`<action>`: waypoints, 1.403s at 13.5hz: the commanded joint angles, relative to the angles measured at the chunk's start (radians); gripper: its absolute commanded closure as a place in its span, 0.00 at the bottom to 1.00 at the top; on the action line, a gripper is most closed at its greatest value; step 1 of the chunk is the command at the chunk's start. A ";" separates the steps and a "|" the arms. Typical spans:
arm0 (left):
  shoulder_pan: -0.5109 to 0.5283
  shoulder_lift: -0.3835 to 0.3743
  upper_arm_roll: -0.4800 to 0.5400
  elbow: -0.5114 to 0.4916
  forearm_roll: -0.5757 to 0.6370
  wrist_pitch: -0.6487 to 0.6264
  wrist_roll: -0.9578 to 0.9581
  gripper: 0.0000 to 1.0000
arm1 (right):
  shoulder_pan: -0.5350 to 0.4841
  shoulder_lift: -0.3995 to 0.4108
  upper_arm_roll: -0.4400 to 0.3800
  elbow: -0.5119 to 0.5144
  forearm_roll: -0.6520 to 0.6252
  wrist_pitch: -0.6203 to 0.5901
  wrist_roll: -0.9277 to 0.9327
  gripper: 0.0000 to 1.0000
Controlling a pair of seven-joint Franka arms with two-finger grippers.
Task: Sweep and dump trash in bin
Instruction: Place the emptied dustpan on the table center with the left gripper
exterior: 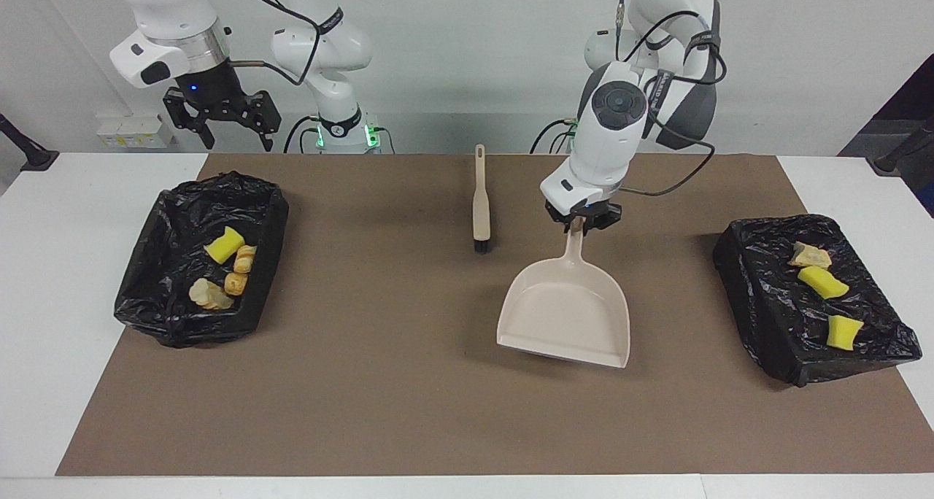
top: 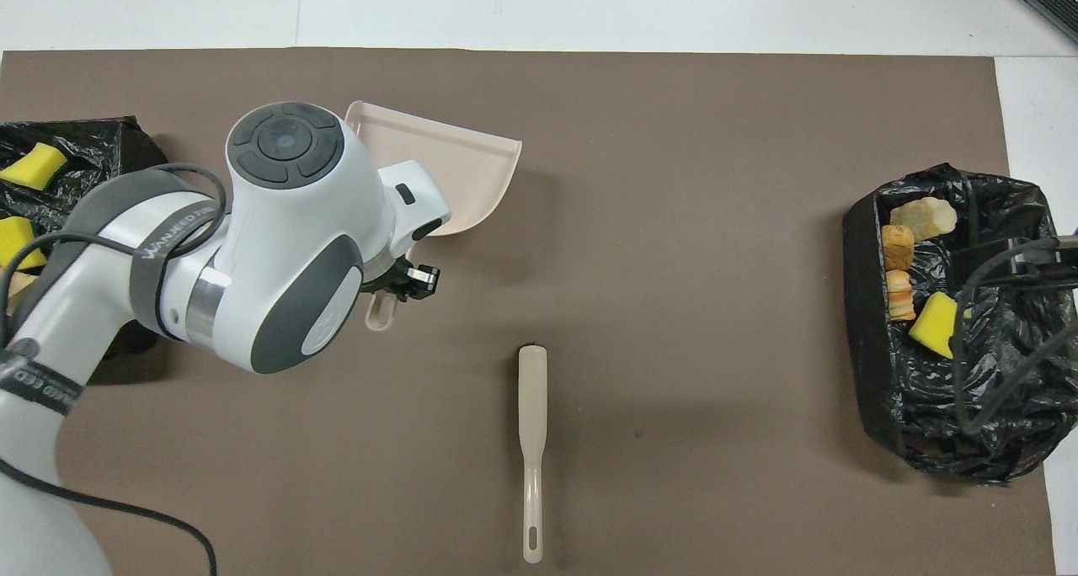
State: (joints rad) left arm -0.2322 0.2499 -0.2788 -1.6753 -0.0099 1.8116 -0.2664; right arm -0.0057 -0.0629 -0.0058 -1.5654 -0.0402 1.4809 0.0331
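Now the left gripper [exterior: 581, 224] clamps the dustpan [exterior: 565, 313] by its handle, over the brown mat [exterior: 408, 382] beside the brush [exterior: 480, 201].
Seven trash pieces sit in two black-lined bins: four [exterior: 222, 265] at the right arm's end [exterior: 157, 295], three [exterior: 823, 281] at the left arm's end [exterior: 773, 338]. The right gripper [exterior: 235, 143] hangs above its bin, jaws spread wide.
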 commanded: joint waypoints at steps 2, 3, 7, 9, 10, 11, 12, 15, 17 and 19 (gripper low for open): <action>-0.097 0.054 0.020 0.017 -0.053 0.077 -0.160 1.00 | -0.022 -0.048 0.001 -0.064 0.049 0.021 0.011 0.00; -0.117 0.058 0.020 0.016 -0.053 0.084 -0.163 1.00 | -0.022 -0.048 0.000 -0.064 0.049 0.021 0.010 0.00; -0.170 0.152 0.020 0.013 -0.053 0.274 -0.325 1.00 | -0.022 -0.049 0.001 -0.064 0.049 0.022 0.001 0.00; -0.196 0.180 0.021 0.013 -0.044 0.276 -0.329 1.00 | -0.022 -0.048 0.001 -0.064 0.049 0.022 -0.002 0.00; -0.196 0.180 0.021 0.011 -0.042 0.261 -0.329 1.00 | -0.022 -0.048 0.001 -0.064 0.049 0.022 -0.002 0.00; -0.193 0.178 0.021 0.012 -0.047 0.255 -0.336 0.77 | -0.022 -0.049 0.001 -0.064 0.049 0.021 -0.002 0.00; -0.178 0.174 0.023 0.016 -0.057 0.247 -0.355 0.14 | -0.020 -0.048 0.001 -0.064 0.049 0.021 -0.002 0.00; -0.165 0.117 0.030 0.020 -0.056 0.169 -0.356 0.00 | -0.019 -0.049 0.001 -0.064 0.049 0.019 -0.004 0.00; -0.119 0.094 0.030 0.044 -0.052 0.106 -0.352 0.00 | -0.019 -0.049 0.001 -0.064 0.049 0.019 -0.005 0.00; -0.050 0.095 0.029 0.116 -0.048 0.014 -0.343 0.00 | -0.019 -0.049 0.000 -0.064 0.049 0.019 -0.005 0.00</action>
State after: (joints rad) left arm -0.3485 0.3560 -0.2462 -1.6121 -0.0517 1.9114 -0.6173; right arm -0.0171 -0.0841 -0.0087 -1.5958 -0.0071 1.4809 0.0345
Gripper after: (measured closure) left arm 0.000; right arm 0.000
